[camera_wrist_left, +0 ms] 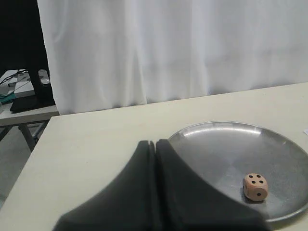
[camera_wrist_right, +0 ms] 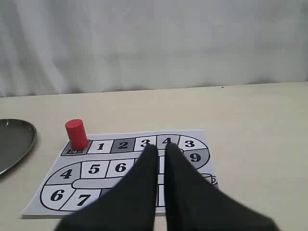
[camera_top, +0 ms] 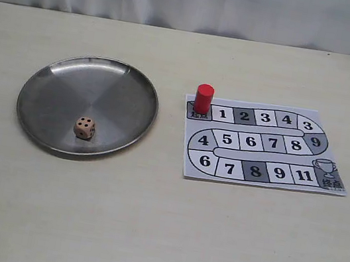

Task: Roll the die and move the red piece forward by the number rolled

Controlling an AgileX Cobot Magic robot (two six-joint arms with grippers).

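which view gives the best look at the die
The left wrist view: the die sits close and large in the metal plate, pips on two faces readable. The exterior view shows it smaller, though its top face is visible. The right wrist view misses it entirely.

Bright, even, diffuse light; soft short shadows, mild sheen on the metal plate (camera_top: 48, 83), slightly soft focus.

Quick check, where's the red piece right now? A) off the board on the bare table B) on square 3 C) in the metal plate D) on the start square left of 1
D: the red piece stands upright on the dark start square, immediately left of square 1 on the board.
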